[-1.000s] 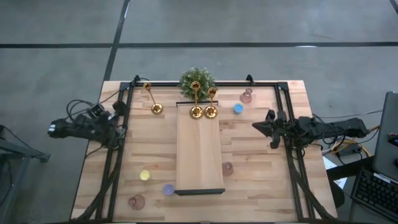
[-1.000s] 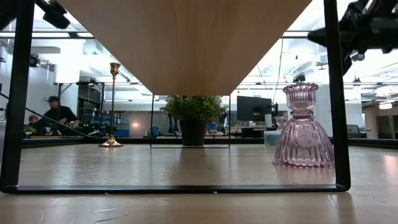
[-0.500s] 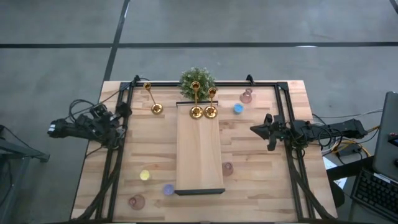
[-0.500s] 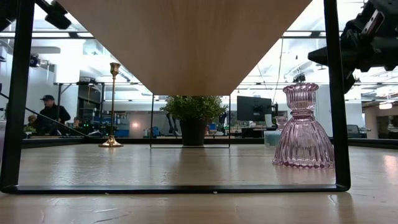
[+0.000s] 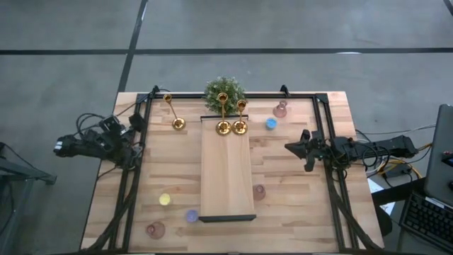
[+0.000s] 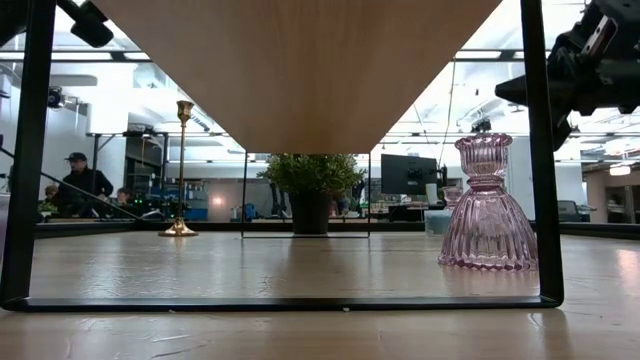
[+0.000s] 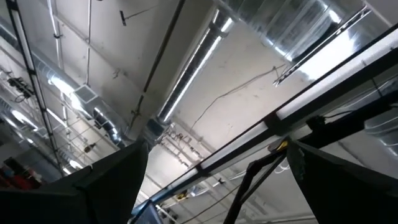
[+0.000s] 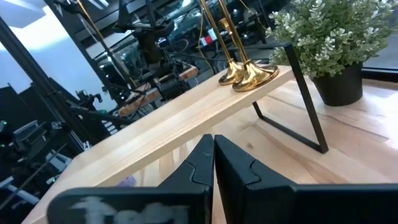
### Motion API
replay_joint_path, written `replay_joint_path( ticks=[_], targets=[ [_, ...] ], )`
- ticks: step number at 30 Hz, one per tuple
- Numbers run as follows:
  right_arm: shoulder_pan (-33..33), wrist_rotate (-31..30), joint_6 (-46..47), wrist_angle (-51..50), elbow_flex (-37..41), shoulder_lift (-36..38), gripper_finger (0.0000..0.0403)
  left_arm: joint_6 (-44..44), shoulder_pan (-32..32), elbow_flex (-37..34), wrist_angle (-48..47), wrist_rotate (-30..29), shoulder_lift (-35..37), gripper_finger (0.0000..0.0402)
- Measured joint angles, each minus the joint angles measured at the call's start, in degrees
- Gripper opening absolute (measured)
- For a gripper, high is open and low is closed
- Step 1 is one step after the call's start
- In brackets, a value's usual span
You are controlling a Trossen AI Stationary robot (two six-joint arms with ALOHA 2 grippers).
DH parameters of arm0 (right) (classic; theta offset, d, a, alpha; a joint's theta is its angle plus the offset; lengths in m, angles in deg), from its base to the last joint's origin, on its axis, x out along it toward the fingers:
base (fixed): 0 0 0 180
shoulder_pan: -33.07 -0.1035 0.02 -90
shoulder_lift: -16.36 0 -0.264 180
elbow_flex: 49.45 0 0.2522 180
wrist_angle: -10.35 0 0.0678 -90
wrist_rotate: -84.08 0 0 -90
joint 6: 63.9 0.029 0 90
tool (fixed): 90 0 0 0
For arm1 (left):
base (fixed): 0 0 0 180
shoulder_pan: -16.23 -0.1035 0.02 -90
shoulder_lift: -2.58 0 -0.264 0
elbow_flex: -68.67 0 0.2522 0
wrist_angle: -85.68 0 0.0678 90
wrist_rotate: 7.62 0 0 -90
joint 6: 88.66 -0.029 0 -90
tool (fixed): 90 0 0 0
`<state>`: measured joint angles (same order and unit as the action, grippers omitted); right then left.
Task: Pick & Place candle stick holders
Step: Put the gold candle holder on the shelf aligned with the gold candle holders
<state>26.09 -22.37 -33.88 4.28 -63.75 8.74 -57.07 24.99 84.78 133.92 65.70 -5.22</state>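
My right gripper (image 5: 291, 147) hangs over the table's right side, fingers (image 8: 231, 167) pressed together on nothing, aimed toward the raised wooden shelf (image 5: 226, 173) in the middle. Left gripper (image 5: 136, 125) waits at the table's left edge; its fingers are spread wide open. Two gold candle stick holders (image 5: 231, 127) stand side by side at the shelf's far end, bases touching, just in front of the potted green plant (image 5: 224, 90). Third gold holder (image 5: 178, 123) stands on the table, far left of the shelf. Pink glass holders: one far right (image 5: 280, 109), one beside the shelf's near right edge (image 5: 259, 192), one near left corner (image 5: 155, 229). Blue holder (image 5: 270, 123) right of the shelf's far end; yellow (image 5: 165, 200) and purple (image 5: 191, 215) near left.
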Motion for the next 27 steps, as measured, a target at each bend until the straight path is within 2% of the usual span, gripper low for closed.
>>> replay_joint_path(
  ticks=[5, 8, 14, 16, 20, 23, 27],
  targets=[
    [0.0, -0.09, 0.48, 0.01, 0.0, -0.54, 0.0009, 6.23, 0.0, 0.0, 0.8, -0.07, -0.79, 0.0388],
    [0.01, -0.11, 1.73, -0.02, 0.0, -0.78, 0.0009, 7.05, 0.0, 0.0, 0.96, -0.88, -0.82, 0.0387],
    [0.0, -0.09, 2.45, -0.2, -0.02, -0.85, 0.0009, 7.59, 0.0, 0.03, -3.59, -11.78, -1.7, 0.0387],
    [0.0, -0.11, 2.43, -0.2, 0.0, -0.85, 0.0009, 5.69, 0.0, 1.17, -11.14, -14.8, -2.2, 0.0387],
    [0.0, -0.13, 2.63, -0.19, 0.0, -1.11, 0.0009, 3.53, 0.07, 6.14, -35.17, -20.52, -3.27, 0.0387],
    [0.0, -0.13, 2.99, -0.18, 0.0, -1.22, 0.0009, 4.68, 0.04, 11.31, -53.26, -27.12, -4.42, 0.0385],
    [0.0, -0.13, 3.02, -0.16, 0.0, -1.22, 0.0009, 4.58, -0.01, 17.19, -69.78, -37.32, -6.49, 0.0385]
  ],
)
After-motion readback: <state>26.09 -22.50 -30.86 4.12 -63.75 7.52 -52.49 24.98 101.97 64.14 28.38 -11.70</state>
